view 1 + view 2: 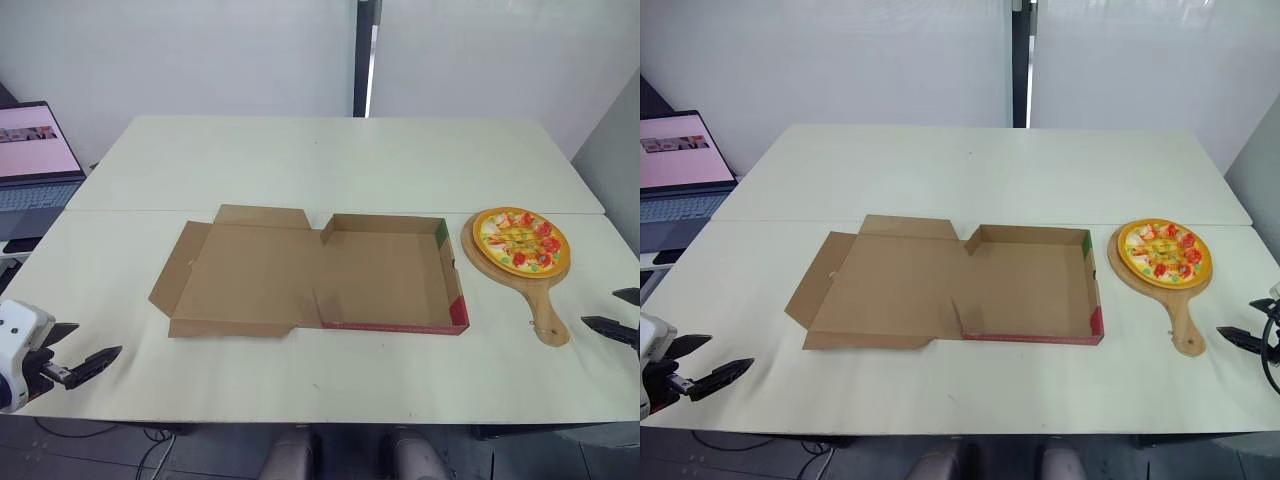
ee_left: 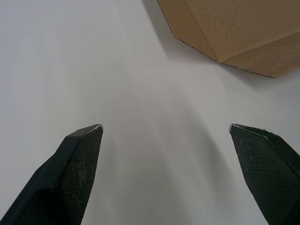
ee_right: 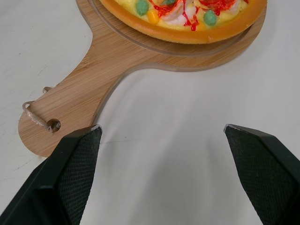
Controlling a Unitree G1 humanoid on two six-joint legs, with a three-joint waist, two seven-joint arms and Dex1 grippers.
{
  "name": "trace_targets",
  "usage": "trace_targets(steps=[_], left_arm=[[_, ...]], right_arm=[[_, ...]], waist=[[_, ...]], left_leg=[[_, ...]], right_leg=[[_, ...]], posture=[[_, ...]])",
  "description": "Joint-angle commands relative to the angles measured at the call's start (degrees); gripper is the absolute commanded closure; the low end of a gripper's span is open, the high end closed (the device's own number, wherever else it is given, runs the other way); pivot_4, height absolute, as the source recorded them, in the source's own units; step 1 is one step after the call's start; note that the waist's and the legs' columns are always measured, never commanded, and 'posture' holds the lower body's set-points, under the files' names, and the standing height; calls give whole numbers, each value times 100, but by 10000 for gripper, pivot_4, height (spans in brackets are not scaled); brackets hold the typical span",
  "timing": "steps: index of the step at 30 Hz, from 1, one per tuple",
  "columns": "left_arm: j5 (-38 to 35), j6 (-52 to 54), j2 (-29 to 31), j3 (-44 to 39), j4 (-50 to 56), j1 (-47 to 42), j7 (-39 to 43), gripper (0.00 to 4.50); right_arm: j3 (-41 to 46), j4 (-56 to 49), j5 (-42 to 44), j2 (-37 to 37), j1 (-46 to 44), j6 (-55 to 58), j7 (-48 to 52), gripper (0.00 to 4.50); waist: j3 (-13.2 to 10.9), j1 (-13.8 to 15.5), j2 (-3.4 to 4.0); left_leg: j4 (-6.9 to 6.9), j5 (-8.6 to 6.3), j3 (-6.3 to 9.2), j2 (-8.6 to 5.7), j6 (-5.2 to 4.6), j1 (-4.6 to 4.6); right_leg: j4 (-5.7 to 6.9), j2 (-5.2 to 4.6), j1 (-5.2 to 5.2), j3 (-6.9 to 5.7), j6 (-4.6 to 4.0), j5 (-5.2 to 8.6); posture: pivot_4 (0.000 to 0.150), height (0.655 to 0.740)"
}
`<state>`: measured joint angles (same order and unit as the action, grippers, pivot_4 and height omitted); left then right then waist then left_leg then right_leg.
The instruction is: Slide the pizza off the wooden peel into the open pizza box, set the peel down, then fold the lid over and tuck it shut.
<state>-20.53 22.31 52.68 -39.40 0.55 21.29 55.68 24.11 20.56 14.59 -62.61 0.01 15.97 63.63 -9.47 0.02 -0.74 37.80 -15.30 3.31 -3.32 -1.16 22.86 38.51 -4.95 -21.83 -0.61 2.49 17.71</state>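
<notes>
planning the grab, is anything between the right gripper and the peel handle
Nothing; just bare table between the right gripper and the peel handle, per the right wrist view.

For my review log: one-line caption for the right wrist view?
Open right hand poised beside the handle of the wooden peel, which carries the pizza.

Bright, even, diffuse light, probably from overhead. The white counter (image 1: pixel 330 160) looks nearly washed out in the left wrist view. Soft, faint shadows lie under the box (image 2: pixel 234 33) flap and beside the peel (image 3: pixel 93 89). The laptop (image 1: pixel 35 150) screen glows.
</notes>
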Motion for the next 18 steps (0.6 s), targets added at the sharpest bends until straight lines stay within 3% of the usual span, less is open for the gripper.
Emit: trace_targets(steps=[1,10,18], left_arm=[[-120,-6,152,-95,38,-46,193,0],[-393,152,283,-242,-629,-824,280,0],[-369,-24,360,-175,-789,-780,606,0]], right_arm=[[127,-42,40,-102,-54,-51,-4,246],[59,12,55,-20,-265,-52,-114,246],[50,140,64,-56,-302,-123,-34,246]], waist=[[0,0,0],[0,-4,1],[-1,-13,3]], left_leg=[[0,0,0,0,0,0],[2,0,0,-1,0,-1],[0,0,-1,-1,1,0]], right_leg=[[0,0,0,0,0,0],[2,0,0,-1,1,0],[5,1,-3,0,1,0]], posture=[[1500,7281],[1500,7281],[1500,7281]])
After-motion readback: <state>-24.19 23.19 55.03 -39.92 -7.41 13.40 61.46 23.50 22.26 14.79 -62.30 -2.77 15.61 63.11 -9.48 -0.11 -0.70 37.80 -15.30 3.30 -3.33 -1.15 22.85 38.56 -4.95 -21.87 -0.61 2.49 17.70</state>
